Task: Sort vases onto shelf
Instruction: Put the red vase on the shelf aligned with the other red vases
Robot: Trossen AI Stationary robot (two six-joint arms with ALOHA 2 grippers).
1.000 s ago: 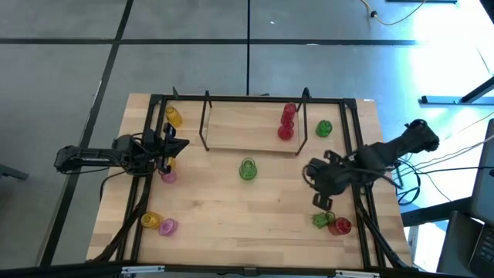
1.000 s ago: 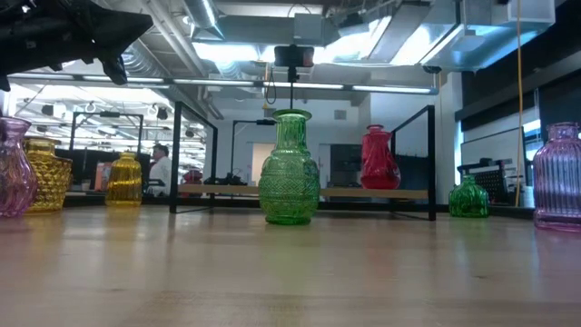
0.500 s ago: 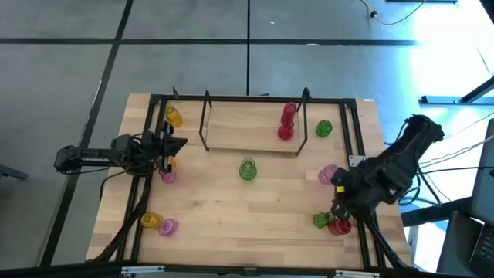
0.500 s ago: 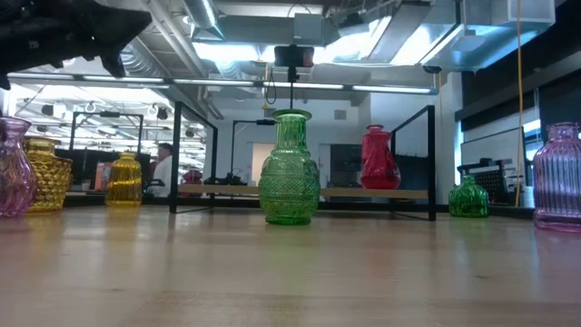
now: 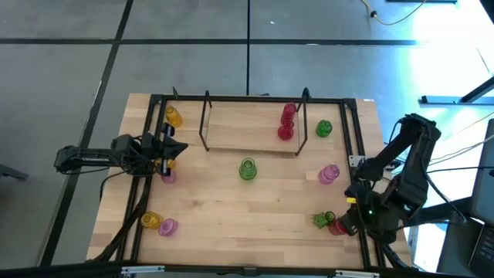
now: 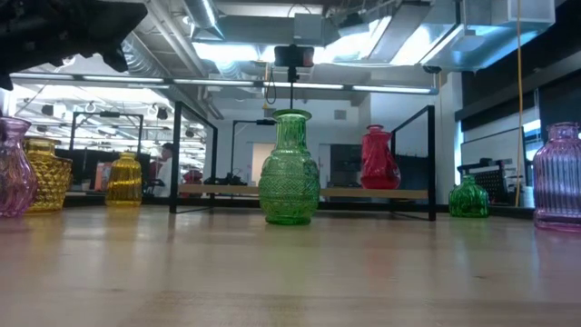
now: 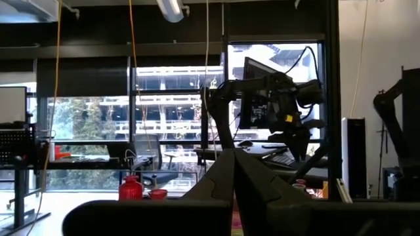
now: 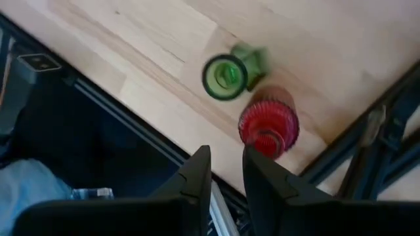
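Observation:
The shelf (image 5: 243, 127) stands at the table's far middle with two red vases (image 5: 286, 122) on its right part. A green vase (image 5: 247, 168) stands in front of it, also in the low view (image 6: 290, 168). A pink vase (image 5: 329, 174) stands to the right. At the near right corner a green vase (image 8: 226, 75) lies tipped against an upright red vase (image 8: 269, 124). My right gripper (image 8: 226, 177) hangs above them by the table's edge, pointing down, open by a narrow gap, holding nothing. My left gripper (image 7: 233, 157) waits shut at the left (image 5: 176, 147).
More vases stand around: a green one (image 5: 323, 128) right of the shelf, yellow (image 5: 174, 117) and pink (image 5: 167, 177) by the left arm, yellow (image 5: 150, 220) and pink (image 5: 167, 227) near left. Black frame rails (image 5: 359, 154) run along the table's sides. A person's clothed leg (image 8: 26, 187) shows below the table edge.
My right gripper has swung from above the pink vase at the middle right toward the table's near right corner, sinking a little and rolling its wrist. The pink vase now stands uncovered. No vase has moved.

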